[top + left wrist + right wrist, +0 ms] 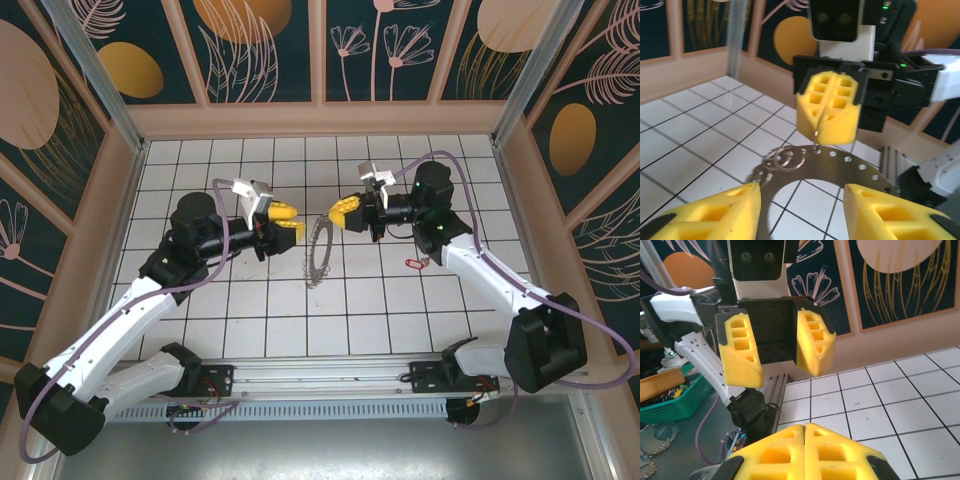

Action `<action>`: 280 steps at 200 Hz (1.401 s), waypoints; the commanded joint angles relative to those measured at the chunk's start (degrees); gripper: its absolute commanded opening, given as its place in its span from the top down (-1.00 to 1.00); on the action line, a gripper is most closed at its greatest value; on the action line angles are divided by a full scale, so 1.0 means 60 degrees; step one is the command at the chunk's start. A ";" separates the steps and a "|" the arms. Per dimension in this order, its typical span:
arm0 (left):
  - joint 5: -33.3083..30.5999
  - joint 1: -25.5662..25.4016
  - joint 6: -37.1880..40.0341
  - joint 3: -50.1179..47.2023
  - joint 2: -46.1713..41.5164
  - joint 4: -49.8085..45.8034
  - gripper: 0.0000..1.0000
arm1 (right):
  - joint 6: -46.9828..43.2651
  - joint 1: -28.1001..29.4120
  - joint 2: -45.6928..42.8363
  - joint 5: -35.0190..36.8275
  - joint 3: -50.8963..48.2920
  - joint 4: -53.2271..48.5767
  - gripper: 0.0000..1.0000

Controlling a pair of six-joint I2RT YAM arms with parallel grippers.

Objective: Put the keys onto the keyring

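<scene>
Keyring held up, key not yet fetched

The key (pixel 413 262) with its red tag lies on the tiles right of centre in the top view, well apart from the keyring (pixel 320 250) mid-frame. My right gripper (pixel 345 212) pinches the keyring's upper rim. My left gripper (pixel 288 219) faces it, fingers wide and empty. Next, I judge, the left takes the keyring so the right can fetch the key.
</scene>
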 commanded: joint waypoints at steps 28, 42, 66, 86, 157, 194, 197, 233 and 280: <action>0.1268 -0.0066 0.0691 0.0567 0.0220 0.0030 0.05 | 0.0295 0.0275 -0.0270 -0.0714 0.0105 0.0880 1.00; 0.1415 -0.0065 0.0691 0.0659 0.0350 0.0030 0.04 | 0.0089 0.0355 -0.0255 -0.0688 0.0205 0.0675 1.00; 0.1366 -0.0057 0.0863 0.0780 0.0554 -0.0073 0.05 | -0.0133 0.0468 -0.0273 -0.0632 0.0267 0.0593 1.00; 0.1315 -0.0069 0.0980 0.0817 0.0764 -0.0255 0.06 | -0.0304 0.0527 -0.0316 -0.0564 0.0275 0.0532 1.00; 0.1416 -0.0389 0.0822 0.0816 0.1107 0.0137 0.12 | -0.0392 0.0676 -0.0332 -0.0533 0.0169 0.0834 1.00; 0.1425 -0.0499 0.0716 0.0824 0.1272 0.0371 0.18 | -0.0318 0.0708 -0.0303 -0.0594 0.0136 0.1047 1.00; 0.1433 -0.0515 0.0723 0.0818 0.1292 0.0374 0.18 | -0.0310 0.0709 -0.0299 -0.0594 0.0136 0.1057 1.00; 0.1443 -0.0616 0.0650 0.1160 0.1523 0.0563 0.25 | -0.0302 0.0724 -0.0268 -0.0652 0.0120 0.1124 1.00; 0.1432 -0.0677 0.0614 0.1175 0.1741 0.0720 0.62 | -0.0332 0.0724 -0.0301 -0.0733 0.0117 0.1124 1.00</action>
